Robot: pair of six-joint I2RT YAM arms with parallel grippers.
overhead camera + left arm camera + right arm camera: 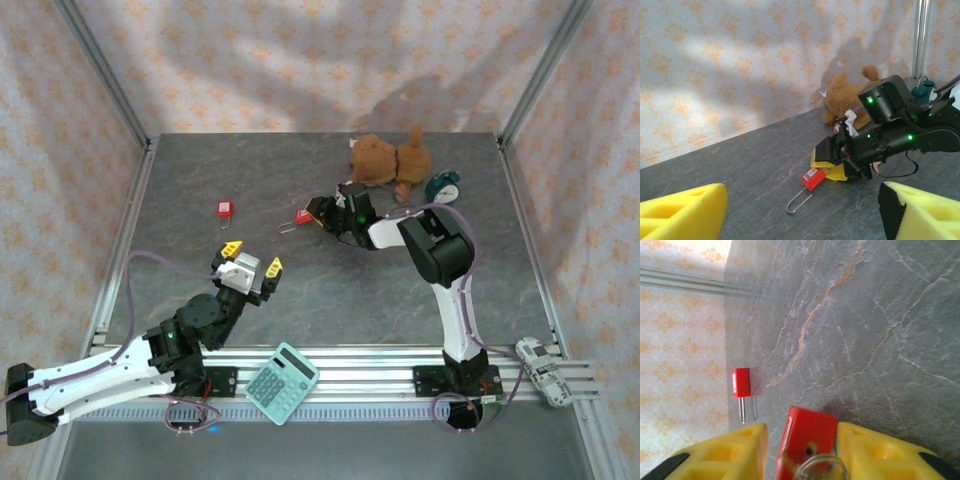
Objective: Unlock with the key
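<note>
A red padlock [303, 216] lies on the grey table with its thin wire shackle [799, 201] pointing toward the left. My right gripper [316, 212] is low over the table at the lock's body. In the right wrist view the red body [807, 437] sits between the two yellow fingers [730, 455], with a gap on each side, so the gripper is open. A blurred metal key ring [821, 466] hangs in front of the lock's keyhole; the key's blade is not visible. My left gripper [252, 258] hovers open and empty, nearer the front, facing the lock.
A second red padlock [225, 209] lies to the left, its shackle visible [741, 382]. A brown teddy bear [385, 160] and a green alarm clock [443, 188] sit behind the right gripper. A teal calculator [282, 382] and a toy car [543, 370] rest on the front rail.
</note>
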